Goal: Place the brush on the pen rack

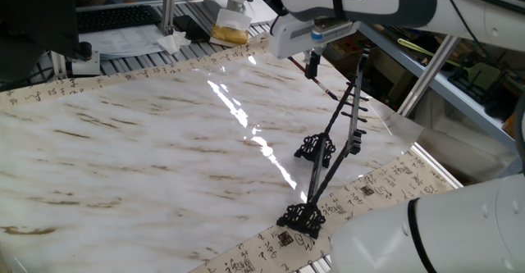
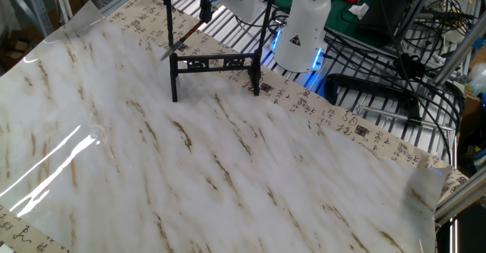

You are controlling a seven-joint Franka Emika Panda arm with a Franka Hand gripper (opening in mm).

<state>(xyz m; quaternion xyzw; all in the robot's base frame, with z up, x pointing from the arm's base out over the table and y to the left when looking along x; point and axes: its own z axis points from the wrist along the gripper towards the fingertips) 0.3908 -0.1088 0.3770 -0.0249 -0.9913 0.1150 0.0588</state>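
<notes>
Bright, even overhead light; white glare streaks cross the glossy table (image 1: 148, 142), shadows faint, both views reasonably sharp.
</notes>
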